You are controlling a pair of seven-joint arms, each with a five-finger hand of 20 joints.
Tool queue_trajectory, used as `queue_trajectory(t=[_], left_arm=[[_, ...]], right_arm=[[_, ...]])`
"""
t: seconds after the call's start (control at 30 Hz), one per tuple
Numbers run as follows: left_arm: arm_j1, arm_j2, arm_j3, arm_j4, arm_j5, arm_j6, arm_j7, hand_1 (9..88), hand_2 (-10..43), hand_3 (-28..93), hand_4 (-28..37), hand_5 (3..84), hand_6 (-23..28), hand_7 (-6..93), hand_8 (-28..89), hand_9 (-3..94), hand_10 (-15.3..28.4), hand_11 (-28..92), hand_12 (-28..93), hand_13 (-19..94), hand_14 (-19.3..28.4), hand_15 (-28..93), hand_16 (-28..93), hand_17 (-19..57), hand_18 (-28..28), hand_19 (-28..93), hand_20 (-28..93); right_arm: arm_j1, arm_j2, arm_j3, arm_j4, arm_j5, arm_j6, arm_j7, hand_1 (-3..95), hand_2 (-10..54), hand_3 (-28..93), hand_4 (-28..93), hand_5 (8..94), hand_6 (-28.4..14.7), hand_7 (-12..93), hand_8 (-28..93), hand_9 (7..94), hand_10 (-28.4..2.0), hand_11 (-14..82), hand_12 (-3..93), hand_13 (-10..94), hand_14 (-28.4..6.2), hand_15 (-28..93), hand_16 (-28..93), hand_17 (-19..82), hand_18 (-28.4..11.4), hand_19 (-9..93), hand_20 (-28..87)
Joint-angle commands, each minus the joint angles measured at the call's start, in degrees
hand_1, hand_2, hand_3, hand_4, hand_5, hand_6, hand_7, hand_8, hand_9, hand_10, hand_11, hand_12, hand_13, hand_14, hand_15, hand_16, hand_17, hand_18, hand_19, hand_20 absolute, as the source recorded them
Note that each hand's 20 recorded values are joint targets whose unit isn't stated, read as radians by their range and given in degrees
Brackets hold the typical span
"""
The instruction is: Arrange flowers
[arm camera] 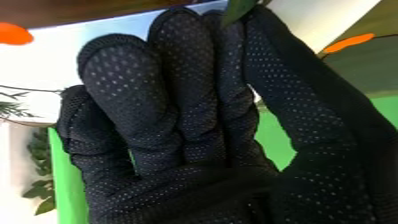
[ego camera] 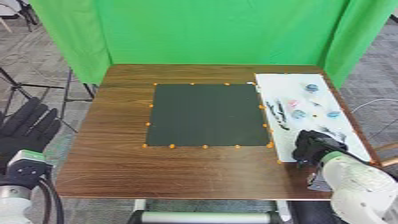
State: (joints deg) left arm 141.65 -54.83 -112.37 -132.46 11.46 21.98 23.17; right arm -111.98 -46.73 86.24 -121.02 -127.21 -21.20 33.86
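Leaf (arm camera: 238,10) is sitting at the tips of the right hand (ego camera: 314,143), which is pinching it between thumb (arm camera: 298,95) and fingertips. Long axis of the leaf is running roughly along the fingers, slightly askew, its point turning toward the palm. Stem run is hidden; cannot tell how much is hanging free. Hand is standing over the near part of the white sheet (ego camera: 289,82), lower right of the frame. Blue flowers (ego camera: 298,114) and a pink flower (ego camera: 293,103) are lying beyond it, toward upper right; a dark sprig (ego camera: 279,116) is lying lengthwise beside the sheet's left edge. Dark mat (ego camera: 206,115) is occupying the centre, up and left from the hand. Left hand (ego camera: 19,140) is resting spread, palm up, beyond the table's left edge, well apart. Judgement: right hand is being much nearer, so the coming move is calling for it, probably leftward with the grip kept light, since a bare stem could be twisting.
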Motion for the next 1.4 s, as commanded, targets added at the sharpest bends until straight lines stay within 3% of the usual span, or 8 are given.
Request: queue_trajectory(t=[0.03, 0.3, 0.43, 0.5, 0.67, 0.77, 0.87, 1.4], left_arm=[[1.09, -0.46, 0.29, -0.36, 0.01, -0.52, -0.19, 24.4, 13.3, 70, -28.3, 41.5, 7.7, 14.7, -9, 32.8, 14.9, 25, 7, 22, 14.4, 39, -11, -4.9, 11.3, 30, 8], [1.38, -0.3, 0.71, -0.52, -0.61, -0.28, 0.41, 24.4, 13.3, 70, -28.3, 41.4, 7.7, 14.7, -9, 32.8, 14.8, 25, 7, 22, 14.4, 39, -11, -4.9, 11.3, 30, 8], [1.37, -0.22, -0.11, -0.28, 0.21, -0.26, -0.9, 24.4, 13.2, 70, -28.3, 41.4, 7.7, 14.7, -9, 32.8, 14.8, 25, 7, 22, 14.3, 39, -11, -4.9, 11.3, 30, 8], [1.24, -0.19, -0.1, -0.18, -0.35, 0.19, -0.78, 24.3, 13.2, 70, -28.3, 41.4, 7.6, 14.8, -9, 32.7, 14.8, 25, 7, 22, 14.3, 39, -11, -5.0, 11.3, 30, 8], [1.17, -0.32, -0.3, 0.76, -1.08, 0.07, -1.63, 24.4, 13.2, 70, -28.3, 41.4, 7.7, 14.7, -9, 32.7, 14.8, 25, 7, 22, 14.2, 39, -11, -4.9, 11.3, 30, 8], [1.18, -0.34, 0.02, 1.03, -2.72, 0.02, -1.12, 24.2, 13.2, 70, -28.3, 41.4, 7.7, 14.6, -9, 32.7, 14.8, 25, 7, 22, 14.2, 39, -11, -4.9, 11.3, 30, 8], [1.11, -0.2, -0.06, 1.31, -2.17, -1.12, -1.65, 24.2, 13.1, 70, -28.3, 41.3, 7.7, 14.6, -9, 32.5, 14.8, 25, 7, 22, 14.1, 39, -11, -4.9, 11.2, 30, 8], [-0.09, 1.16, 1.29, 1.58, -2.69, -0.35, -0.88, 23.7, 12.8, 70, -28.3, 40.9, 7.4, 14.5, -9, 32.2, 14.6, 24, 8, 22, 13.9, 38, -11, -4.8, 11.1, 30, 8]], right_arm=[[-0.35, -0.07, -3.92, -2.79, -4.01, 12.53, -2.06, 44.9, -9.5, 78, -13, 71.0, -1.8, 61, 21, 90.4, -7.0, 28.3, 55.5, 85, -7.0, 52, 38, 45, -24.8, 88, 37], [7.45, -0.16, -9.99, -4.16, -4.8, 17.86, -2.37, 44.7, -9.5, 78, -12, 71.2, -1.8, 61, 21, 90.4, -6.8, 29.1, 55.5, 85, -6.8, 53, 38, 46, -25.1, 88, 37], [13.89, -1.53, -14.15, -2.66, -3.37, 16.39, -2.94, 44.6, -9.5, 77, -11, 71.2, -1.9, 61, 22, 90.4, -7.0, 29.6, 55.6, 86, -6.7, 53, 38, 46, -25.1, 88, 37], [17.58, -2.42, -16.86, -1.74, -3.34, 15.99, -3.48, 44.7, -9.5, 77, -11, 71.2, -2.0, 61, 22, 90.3, -7.1, 29.7, 55.7, 85, -6.7, 53, 39, 46, -25.1, 89, 37], [29.54, -6.52, -26.71, 2.2, -3.88, 15.17, -5.24, 44.9, -9.5, 77, -11, 71.3, -2.0, 61, 22, 90.3, -6.9, 29.9, 55.5, 85, -6.8, 53, 39, 46, -25.1, 89, 37], [36.01, -9.98, -32.53, 5.52, -3.66, 14.13, -6.54, 44.8, -9.5, 77, -11, 71.3, -2.0, 61, 22, 90.3, -6.9, 30.0, 55.6, 85, -6.8, 54, 39, 46, -25.0, 89, 37], [40.58, -13.67, -36.59, 8.86, -3.84, 13.77, -7.06, 44.8, -9.5, 77, -11, 71.3, -2.1, 61, 22, 90.3, -6.9, 30.0, 55.7, 85, -6.8, 54, 39, 46, -24.9, 89, 37], [51.33, -24.47, -49.33, 23.56, 0.94, 6.54, -6.47, 45.0, -9.5, 77, -12, 70.9, -2.0, 61, 22, 90.1, -6.7, 30.0, 55.8, 85, -6.8, 54, 39, 46, -24.7, 89, 36]])
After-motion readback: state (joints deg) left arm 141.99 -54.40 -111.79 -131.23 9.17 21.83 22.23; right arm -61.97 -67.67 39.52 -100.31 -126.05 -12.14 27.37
